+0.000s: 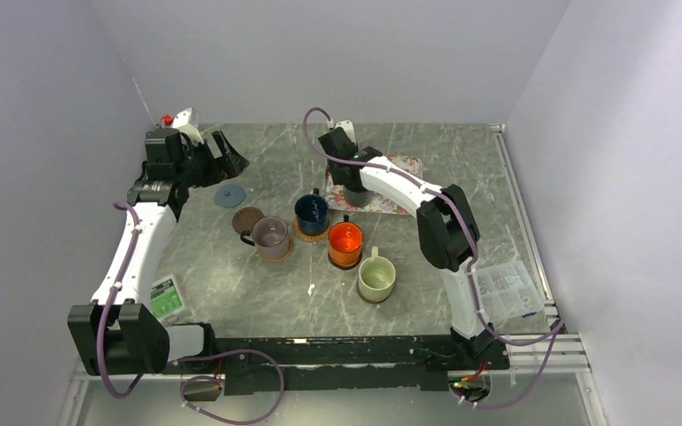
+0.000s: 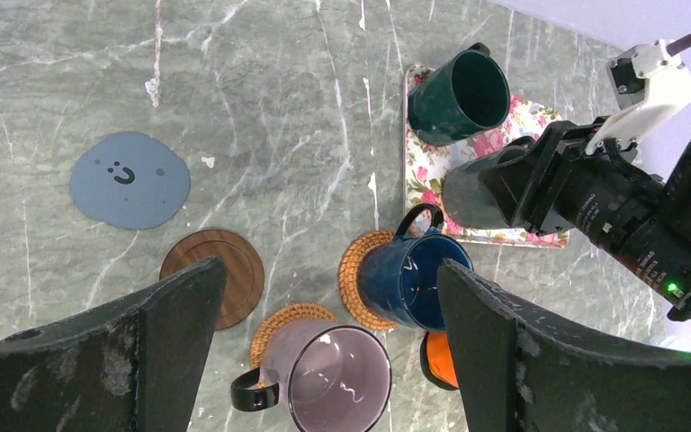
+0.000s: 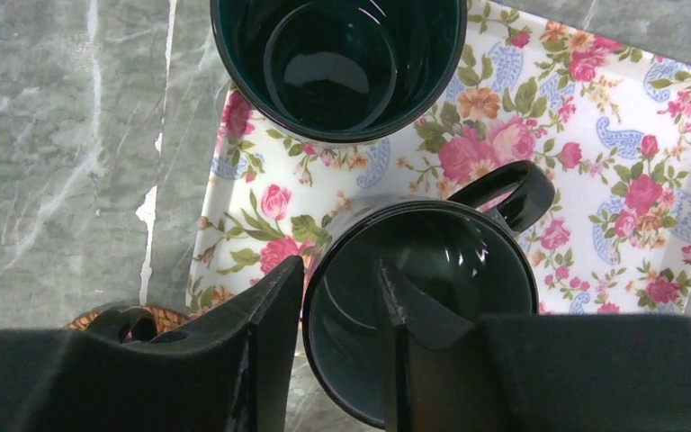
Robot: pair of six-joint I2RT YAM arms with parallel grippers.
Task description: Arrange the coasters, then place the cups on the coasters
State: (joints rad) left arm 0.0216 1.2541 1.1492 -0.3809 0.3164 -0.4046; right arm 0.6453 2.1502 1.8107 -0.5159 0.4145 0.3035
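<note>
Across the top view, four cups already sit on coasters in a row running toward 5 o'clock: mauve mug (image 1: 272, 237), navy mug (image 1: 312, 211), orange mug (image 1: 345, 240) and cream mug (image 1: 376, 278). Two coasters lie bare at 10 o'clock of that row, the dark brown coaster (image 1: 248, 219) and the grey-blue coaster (image 1: 229, 195). The left gripper (image 1: 224, 158) hangs just beyond them. The right gripper (image 1: 348, 182) is down on the floral mat (image 1: 406, 168). Open marble table (image 1: 231, 293) lies toward 6 and 3 o'clock.

From the left wrist, the fingers are spread wide with nothing between them. The dark grey mug (image 2: 486, 193) stands at the mat's near edge with the right gripper on it, and the dark green mug (image 2: 459, 94) is at 12 o'clock of it. The navy mug is just off the mat at 7 o'clock.

From the right wrist, one finger is outside the dark grey mug's wall and one inside. Whether they are clamped I cannot tell. A one-wall pinch may let the mug swing or slip. The green mug is just beside it, so a sideways pull could knock it. A path to the bare coasters can go round the navy and mauve mugs and ends near the left gripper, so the arms risk meeting there.
</note>
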